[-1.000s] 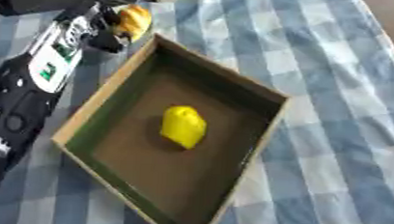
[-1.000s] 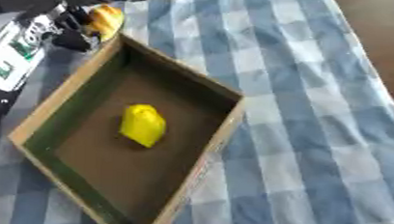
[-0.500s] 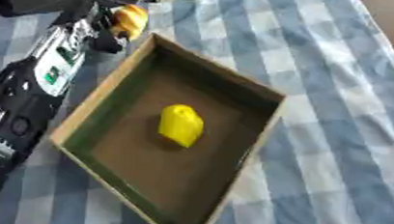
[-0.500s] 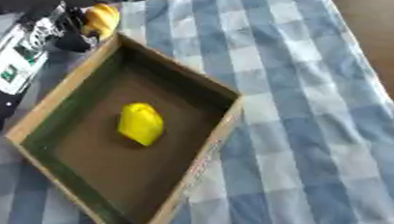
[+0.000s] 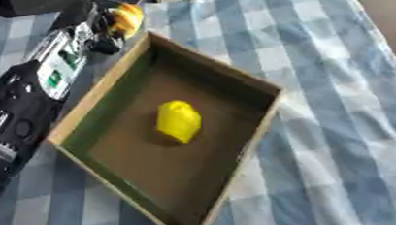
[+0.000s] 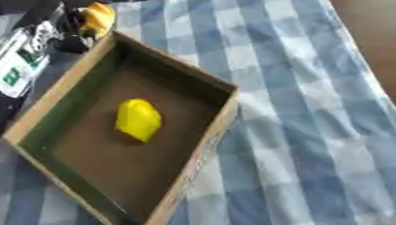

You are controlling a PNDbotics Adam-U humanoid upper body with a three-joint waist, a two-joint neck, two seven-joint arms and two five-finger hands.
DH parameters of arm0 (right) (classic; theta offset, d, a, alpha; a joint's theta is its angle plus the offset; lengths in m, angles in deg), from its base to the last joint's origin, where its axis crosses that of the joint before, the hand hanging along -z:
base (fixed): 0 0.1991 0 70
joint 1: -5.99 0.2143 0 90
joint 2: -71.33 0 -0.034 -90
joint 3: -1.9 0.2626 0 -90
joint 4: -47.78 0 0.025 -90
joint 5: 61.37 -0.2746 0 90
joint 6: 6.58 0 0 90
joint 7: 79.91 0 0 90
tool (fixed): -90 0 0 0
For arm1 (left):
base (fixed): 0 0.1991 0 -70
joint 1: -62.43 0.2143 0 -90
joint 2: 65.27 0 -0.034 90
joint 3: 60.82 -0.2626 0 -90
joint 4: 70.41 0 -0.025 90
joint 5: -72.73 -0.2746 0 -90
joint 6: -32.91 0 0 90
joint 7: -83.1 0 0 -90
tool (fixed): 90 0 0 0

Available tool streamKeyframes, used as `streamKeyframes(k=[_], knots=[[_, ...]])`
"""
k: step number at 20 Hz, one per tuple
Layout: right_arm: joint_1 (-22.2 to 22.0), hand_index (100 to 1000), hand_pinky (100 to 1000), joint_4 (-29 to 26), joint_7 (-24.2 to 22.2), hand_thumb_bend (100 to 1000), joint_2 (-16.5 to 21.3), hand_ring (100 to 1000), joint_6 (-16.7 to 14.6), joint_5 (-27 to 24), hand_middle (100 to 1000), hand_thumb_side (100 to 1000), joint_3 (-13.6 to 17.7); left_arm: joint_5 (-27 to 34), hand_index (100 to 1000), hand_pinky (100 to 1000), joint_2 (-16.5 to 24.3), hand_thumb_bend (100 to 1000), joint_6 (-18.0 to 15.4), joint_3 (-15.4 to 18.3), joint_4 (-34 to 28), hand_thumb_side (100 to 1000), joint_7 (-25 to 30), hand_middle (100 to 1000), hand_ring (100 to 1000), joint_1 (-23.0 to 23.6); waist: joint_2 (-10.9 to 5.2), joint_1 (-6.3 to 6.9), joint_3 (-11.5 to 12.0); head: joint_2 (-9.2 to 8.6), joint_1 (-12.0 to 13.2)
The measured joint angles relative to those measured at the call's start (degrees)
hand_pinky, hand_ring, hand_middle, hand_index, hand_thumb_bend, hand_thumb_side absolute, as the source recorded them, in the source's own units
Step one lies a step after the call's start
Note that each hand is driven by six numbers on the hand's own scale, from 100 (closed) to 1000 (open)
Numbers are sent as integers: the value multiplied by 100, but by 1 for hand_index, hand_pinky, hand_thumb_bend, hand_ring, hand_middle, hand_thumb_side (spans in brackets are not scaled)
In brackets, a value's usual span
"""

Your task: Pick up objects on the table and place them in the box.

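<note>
Already you have one yellow object (image 5: pixel 179 121) lying on the floor of the single cardboard box (image 5: pixel 252 83), near its middle and apart from the walls, so that piece looks done. Your left robot hand (image 5: pixel 102 29) sits just beyond the box's far left corner, right beside one orange-yellow object (image 5: pixel 126 18); probably you placed it there to grasp that piece, but you cannot tell whether its fingers are spread or pinching. Your right robot hand shows nowhere on the checked surface (image 6: pixel 319 140).

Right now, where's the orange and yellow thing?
The orange and yellow thing is at the left eye view's upper left, just outside the box's far corner, at the left hand.
</note>
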Motion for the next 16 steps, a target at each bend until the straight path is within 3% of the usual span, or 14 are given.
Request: streamKeyframes(k=[8,9,10,16], knots=[[-124,807,803,0,39,234,-28,858,33,-2,637,442,4,-4,540,608,22,174,-240,-283,-567,100,220,490,516,97,-282,-181,290,250,-118],[-139,807,803,0,48,271,-30,858,36,-2,637,457,4,1,542,609,42,171,-274,-334,-706,100,282,491,516,101,-319,-203,338,298,-142],[-161,807,803,0,54,235,-31,858,36,-2,638,440,4,1,541,610,78,164,-303,-383,-847,100,348,491,515,109,-360,-228,388,343,-171],[-275,807,803,0,90,240,-31,857,41,-3,640,434,7,158,543,617,241,142,-460,-678,-2034,100,777,493,515,235,-597,-416,651,599,-344]])
